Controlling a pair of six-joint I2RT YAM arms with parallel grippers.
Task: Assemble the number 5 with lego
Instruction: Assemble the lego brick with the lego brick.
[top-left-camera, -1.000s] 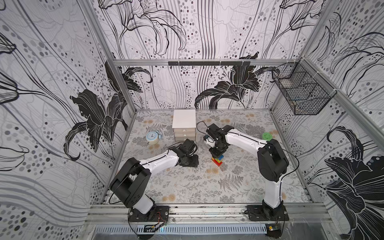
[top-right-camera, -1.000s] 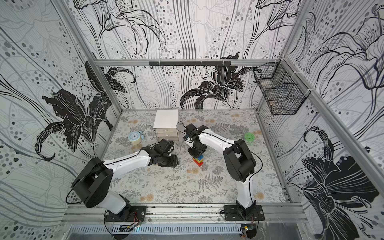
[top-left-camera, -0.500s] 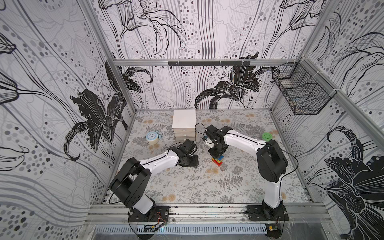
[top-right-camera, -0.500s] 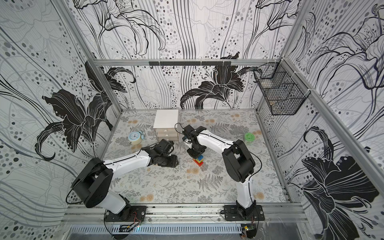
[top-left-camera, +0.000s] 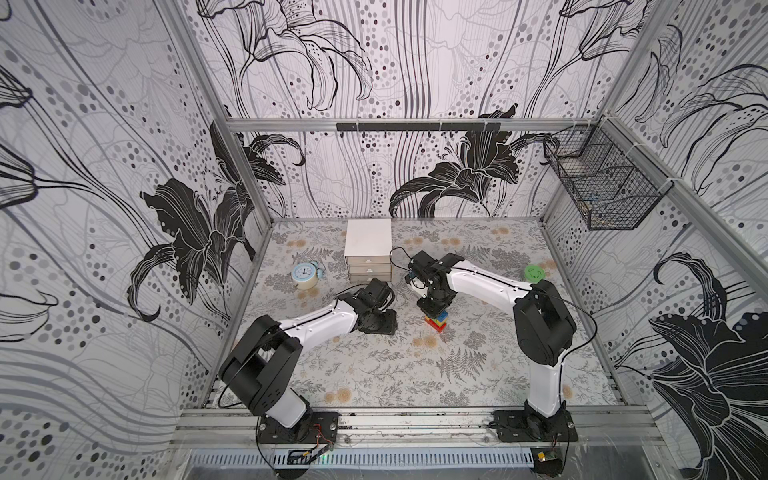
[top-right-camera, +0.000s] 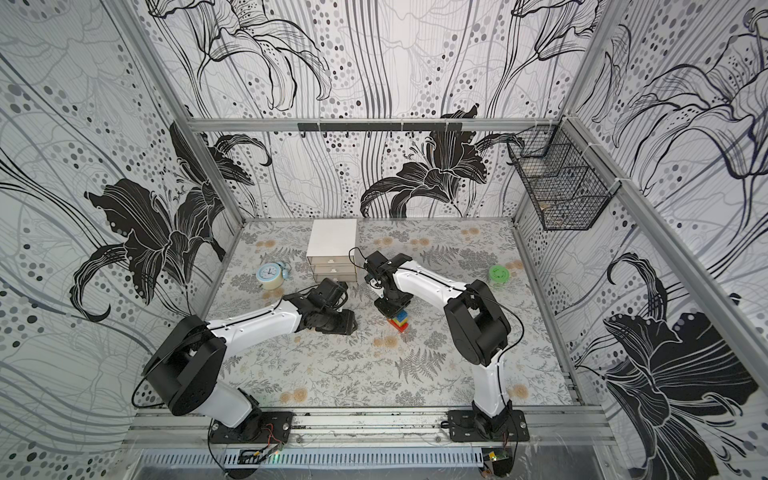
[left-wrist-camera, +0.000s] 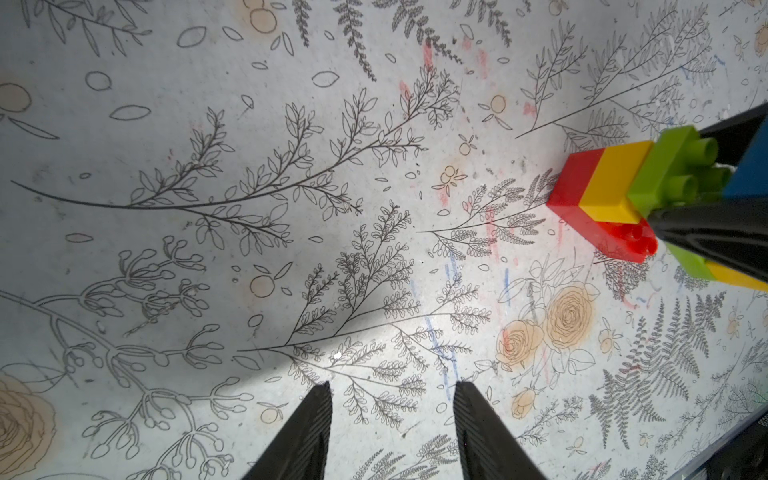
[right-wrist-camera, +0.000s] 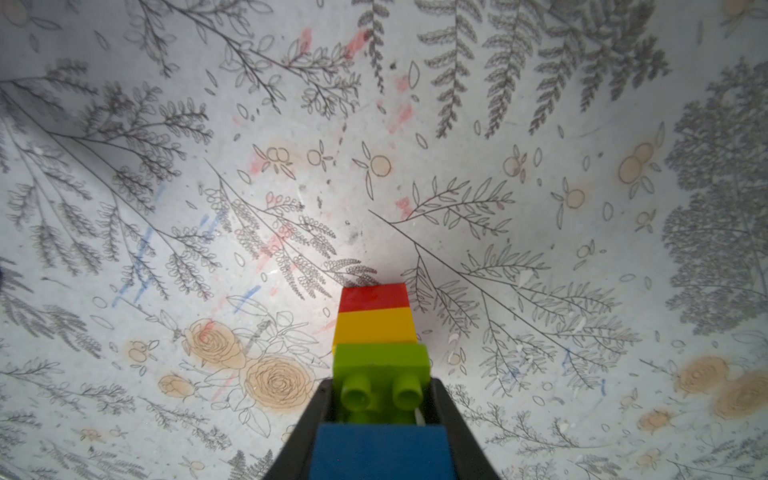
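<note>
- Standing near the middle of the table (top-left-camera: 374, 374), the number 5 (top-left-camera: 436, 322) is a short stack of joined lego bricks. It is in front of the white drawer box (top-left-camera: 368, 245) and clear of it.
- The right gripper (right-wrist-camera: 380, 390) reaches down onto the stack. Its jaws pinch the number 5 (right-wrist-camera: 376, 332) at the upper layers, with one black finger on each side of the lime-green brick (right-wrist-camera: 380, 359) and the blue brick (right-wrist-camera: 380, 449).
- In the right wrist view the layers start with the red brick (right-wrist-camera: 372, 297) at the table end. Next comes a yellow brick (right-wrist-camera: 374, 328), then green with two studs bare, then blue nearest the camera.
- In the left wrist view the red base lies against the table with bare studs at one end. A second yellow brick (left-wrist-camera: 737, 278) shows beyond a black finger, next to green.
- The left gripper (left-wrist-camera: 392, 386) sits low over bare table to the left of the stack and does not touch it. Its jaws stand spread with nothing between them.
- In both top views the two arms reach inward, and the stack sits just right of the left gripper (top-right-camera: 340, 324) and under the right gripper (top-right-camera: 388, 307).
- A blue alarm clock (top-left-camera: 305, 276) stands left of the drawer box.
- A green round object (top-left-camera: 534, 273) lies near the right wall, where a wire basket (top-left-camera: 602, 195) hangs.
</note>
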